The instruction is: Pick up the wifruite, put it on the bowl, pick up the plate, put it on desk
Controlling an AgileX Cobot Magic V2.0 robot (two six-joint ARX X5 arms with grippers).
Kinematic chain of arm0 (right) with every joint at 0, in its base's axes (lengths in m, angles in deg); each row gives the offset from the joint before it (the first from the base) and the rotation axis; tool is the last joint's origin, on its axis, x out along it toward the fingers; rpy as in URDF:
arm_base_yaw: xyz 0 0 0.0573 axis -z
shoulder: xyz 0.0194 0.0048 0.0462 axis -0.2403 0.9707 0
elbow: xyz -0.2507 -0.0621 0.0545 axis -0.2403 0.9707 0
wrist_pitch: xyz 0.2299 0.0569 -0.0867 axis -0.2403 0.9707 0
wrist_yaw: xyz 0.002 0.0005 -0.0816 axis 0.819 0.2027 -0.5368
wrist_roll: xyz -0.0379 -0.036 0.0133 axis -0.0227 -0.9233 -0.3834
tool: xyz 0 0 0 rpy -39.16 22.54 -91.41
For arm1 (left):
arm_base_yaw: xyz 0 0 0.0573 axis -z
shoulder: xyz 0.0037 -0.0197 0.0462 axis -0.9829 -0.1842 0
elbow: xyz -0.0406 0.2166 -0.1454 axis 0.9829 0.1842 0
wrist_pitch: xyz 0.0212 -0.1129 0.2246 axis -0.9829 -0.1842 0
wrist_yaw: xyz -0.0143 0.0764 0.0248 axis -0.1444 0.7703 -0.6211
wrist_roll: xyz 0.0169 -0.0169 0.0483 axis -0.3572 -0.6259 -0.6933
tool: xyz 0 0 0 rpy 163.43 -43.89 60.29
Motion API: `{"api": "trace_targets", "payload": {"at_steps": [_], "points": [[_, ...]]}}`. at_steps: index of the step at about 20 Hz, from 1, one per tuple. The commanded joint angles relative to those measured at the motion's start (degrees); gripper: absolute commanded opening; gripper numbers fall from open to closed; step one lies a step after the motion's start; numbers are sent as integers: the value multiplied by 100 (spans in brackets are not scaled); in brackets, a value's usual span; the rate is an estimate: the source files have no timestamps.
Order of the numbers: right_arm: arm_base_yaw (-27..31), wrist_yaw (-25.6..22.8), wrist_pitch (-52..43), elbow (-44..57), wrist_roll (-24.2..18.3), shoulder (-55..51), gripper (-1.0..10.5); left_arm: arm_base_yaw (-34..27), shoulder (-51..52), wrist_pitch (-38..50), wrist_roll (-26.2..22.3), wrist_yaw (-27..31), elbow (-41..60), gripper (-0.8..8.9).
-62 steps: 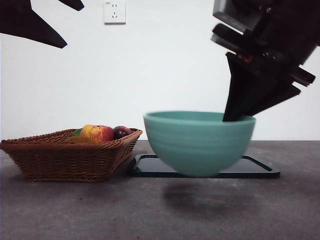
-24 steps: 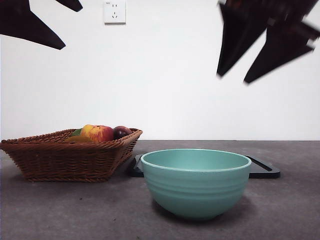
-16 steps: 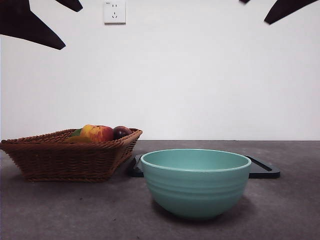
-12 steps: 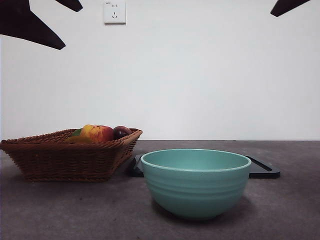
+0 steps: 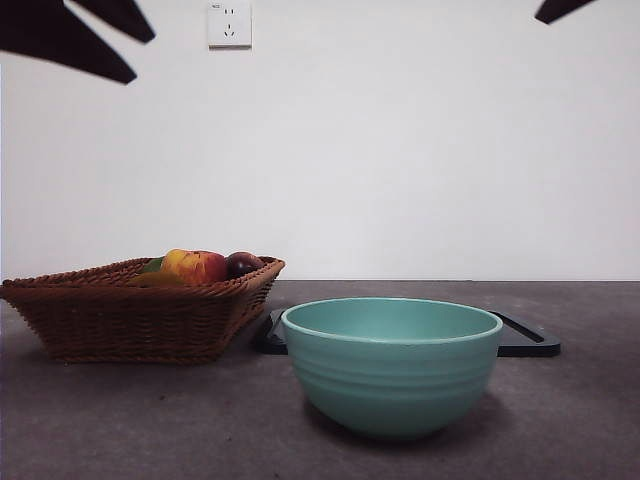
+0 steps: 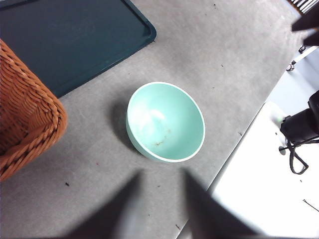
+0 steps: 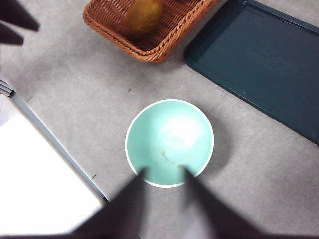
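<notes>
The teal-green bowl (image 5: 391, 365) stands empty on the grey desk (image 5: 120, 425), in front of the black tray (image 5: 522, 341). The orange-brown wifruite (image 7: 143, 15) lies in the wicker basket (image 7: 160, 39); its top shows over the rim in the front view. The plate of the task is the teal-green bowl. My left gripper (image 6: 162, 211) hangs open and empty high above the table, with the bowl (image 6: 165, 122) below it. High over the bowl (image 7: 169, 142), my right gripper (image 7: 164, 199) is also open and holds nothing. Only black tips show in the front view, at the top left (image 5: 75, 38) and the top right (image 5: 560, 8).
The basket (image 5: 140, 312) at the left also holds a red-yellow apple (image 5: 197, 266) and a dark purple-red fruit (image 5: 243, 263). The tray (image 7: 264, 64) lies bare behind the bowl. The table's edge (image 7: 60, 149) runs close to the bowl.
The bowl came down from above the tray onto the desk in front of it. The right gripper let it go and rose out of the top right. The left tip has shifted slightly.
</notes>
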Motion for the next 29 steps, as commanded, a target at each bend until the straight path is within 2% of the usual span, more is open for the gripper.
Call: {"api": "trace_targets", "payload": {"at_steps": [1, 14, 21, 22, 26, 29], "points": [[-44, -9, -57, -83, -66, 35, 6, 26, -33, 28, -70, -22, -55, 7], [-44, -4, -721, -83, -46, 28, 6, 26, -31, 44, -26, -22, -55, 7], [-44, -4, -721, -83, -46, 28, 6, 0, 103, 549, -328, 85, -61, 8], [-44, -4, -723, -85, -46, 28, 6, -57, 168, 844, -330, 267, -57, 8], [-44, -4, -723, -83, -46, 28, 6, -584, 866, 2411, -332, 1766, 35, 8], [-44, -4, -723, -83, -46, 28, 6, -1259, 1768, 3342, -348, 2288, 507, 8]]}}
